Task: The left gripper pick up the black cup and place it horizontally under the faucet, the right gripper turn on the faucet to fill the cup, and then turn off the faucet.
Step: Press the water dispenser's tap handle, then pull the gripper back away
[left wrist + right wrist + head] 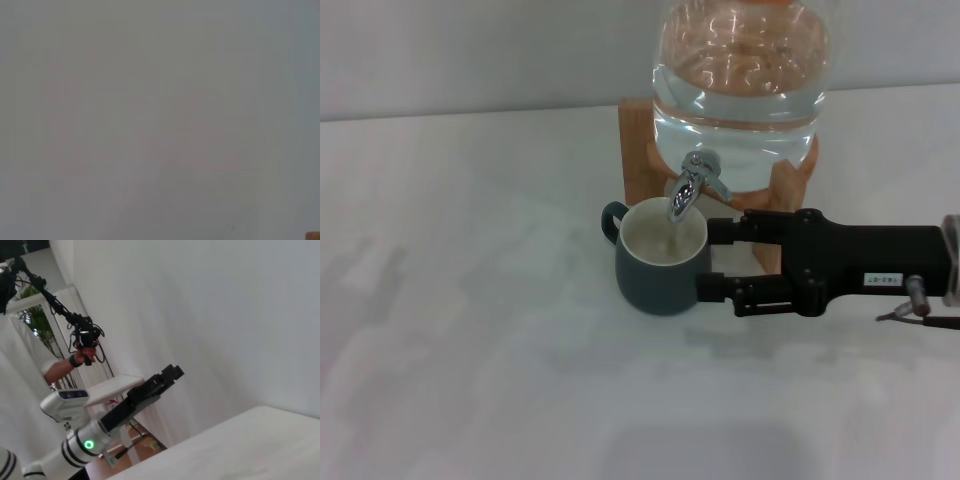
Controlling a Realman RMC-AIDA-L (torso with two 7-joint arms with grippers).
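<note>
The dark grey-green cup (660,270) stands upright on the white table, its cream inside facing up and its handle pointing left. Its mouth sits right under the spout of the chrome faucet (692,185), which is fitted to a clear water jug (740,70) in a wooden stand (640,150). My right gripper (705,260) reaches in from the right, open, with one fingertip at the cup's far right rim and the other at its near right side. I cannot tell whether they touch it. The left gripper (170,375) shows only in the right wrist view, held up in the air off to the side of the table.
The jug and its stand rise directly behind the cup and the right gripper. White tabletop (470,330) stretches to the left and front of the cup. The left wrist view is a plain grey surface. A person's hand (82,355) and stands show far behind the left arm.
</note>
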